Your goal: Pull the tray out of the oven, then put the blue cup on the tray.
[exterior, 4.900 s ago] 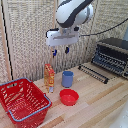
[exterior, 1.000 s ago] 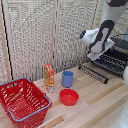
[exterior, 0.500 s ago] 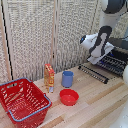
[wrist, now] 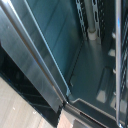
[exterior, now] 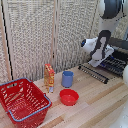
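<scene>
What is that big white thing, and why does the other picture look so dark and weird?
The white thing is a robot arm. It is reaching into a little oven whose door is folded down. One picture comes from a camera standing in the room. The dark one comes from a camera on the robot's wrist, looking right inside the oven. On the wooden table sit a blue cup, a red bowl, an orange carton and a red basket. The arm isn't holding anything.

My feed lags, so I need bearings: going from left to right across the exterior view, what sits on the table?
Red basket → orange carton → blue cup → open oven door → oven. The red bowl sits in front of the cup, overlapping its span.
</scene>
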Tool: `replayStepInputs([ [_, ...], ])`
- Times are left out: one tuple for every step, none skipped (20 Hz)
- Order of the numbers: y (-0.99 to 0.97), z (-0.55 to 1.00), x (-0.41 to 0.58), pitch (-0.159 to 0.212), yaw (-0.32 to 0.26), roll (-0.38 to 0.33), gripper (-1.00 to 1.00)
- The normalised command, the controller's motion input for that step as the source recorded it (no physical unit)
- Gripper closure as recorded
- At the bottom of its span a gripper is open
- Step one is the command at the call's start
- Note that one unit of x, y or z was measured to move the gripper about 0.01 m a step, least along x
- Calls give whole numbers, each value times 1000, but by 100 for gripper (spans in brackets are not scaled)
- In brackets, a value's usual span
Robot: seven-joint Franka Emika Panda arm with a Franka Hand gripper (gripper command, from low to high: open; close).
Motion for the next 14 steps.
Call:
replayStepInputs([
  [-149,46,0,0,0,42,100],
  [-109,0,0,0,-12,55,100],
  [-51,0,51,13,-34,57,100],
  [-11,-20,83,15,-49,46,100],
  [0,-51,0,0,-65,51,100],
  [0,-51,0,0,-56,57,100],
  [0,-57,0,0,-55,56,100],
  [11,-46,0,0,-61,51,100],
  [120,-20,0,0,-81,32,100],
  [177,0,0,0,-100,12,100],
  [260,0,0,0,-120,0,100],
  [394,0,0,0,-121,-45,100],
  [429,0,0,0,-114,-56,100],
  [440,0,0,-13,-116,-26,100],
])
